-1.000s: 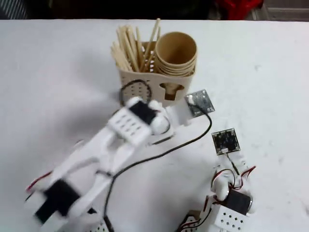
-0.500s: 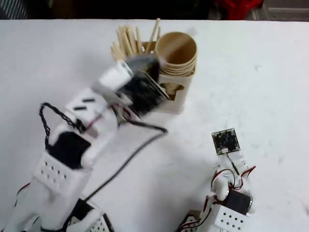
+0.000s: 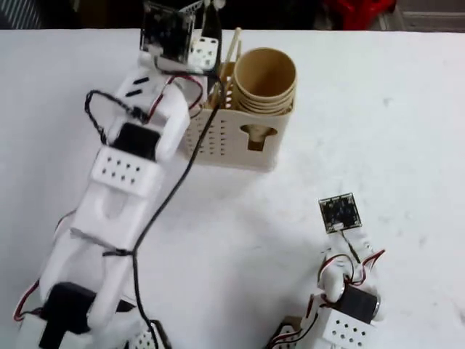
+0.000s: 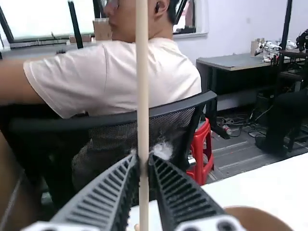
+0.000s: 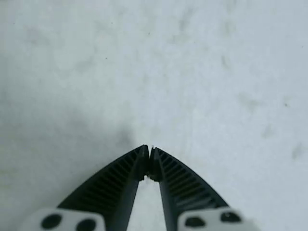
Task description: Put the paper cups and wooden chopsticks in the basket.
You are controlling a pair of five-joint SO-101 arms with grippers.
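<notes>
So, the left arm (image 3: 123, 167) is stretched right out across the white counter (image 3: 392, 109), with its wrist up over the far end of the basket (image 3: 236, 138) on that arm's own side. The left fingers (image 4: 143, 161) are clamped tight on a single wooden chopstick (image 4: 142, 72) - it stands dead upright between the two black ribbed tips and pokes well up above them. Where its lower end sits I can't tell, it drops out of sight below the fingers. The basket itself is a cream, perforated thing standing upright toward the back of the counter. The paper cups (image 3: 265, 76) are nested into one stack in the compartment on the right arm's side, open mouth up, rim sitting higher than the basket wall. A couple of other chopsticks (image 3: 234, 45) lean up out of the basket just beside the cups; the rest of that compartment is hidden behind the left arm's wrist. From the left wrist view a bit of brown cup rim shows low down next to the fingers. The right arm (image 3: 341, 298) is parked well apart from the basket, near the front edge of the counter - its right fingers (image 5: 148, 156) are pinched together tip to tip with nothing between them, pointing at bare white counter.
</notes>
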